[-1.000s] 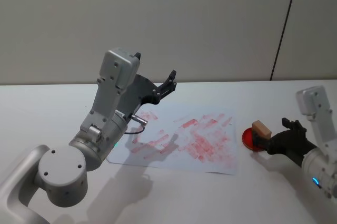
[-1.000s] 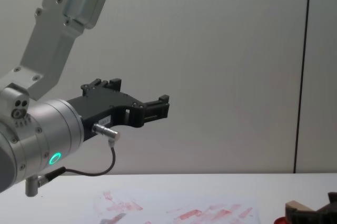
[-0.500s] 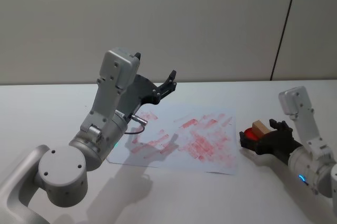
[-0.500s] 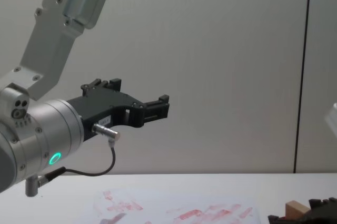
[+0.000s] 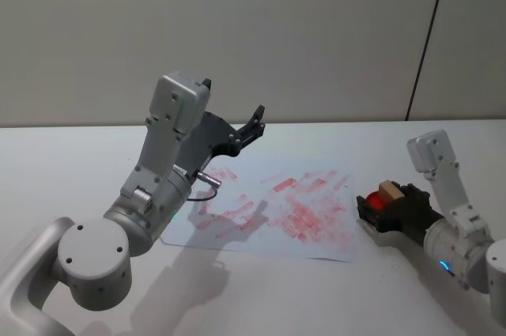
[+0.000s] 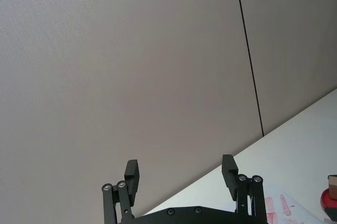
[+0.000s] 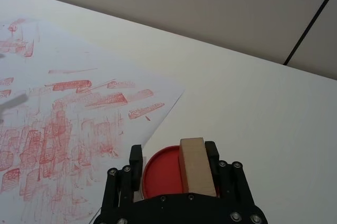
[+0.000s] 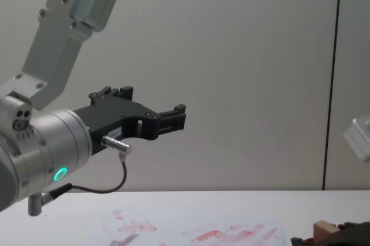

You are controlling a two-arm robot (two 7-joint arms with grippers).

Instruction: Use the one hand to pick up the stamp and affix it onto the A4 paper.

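Observation:
The stamp, a small tan wooden block, stands upright on a red round ink pad just right of the A4 paper. My right gripper lies low over the table, open, its fingers either side of the stamp. In the right wrist view the stamp rests against one finger, and a gap with red pad showing separates it from the other finger. The chest view has the stamp at the lower right. My left gripper hangs open, raised above the paper's left part.
The white table runs to a grey wall behind. The paper is covered with red prints and its near corner lies close to the ink pad. The raised left arm looms over the paper's left edge.
My right gripper has slid left along the table and now has its fingers around the stamp on the pad. The left arm has not moved.

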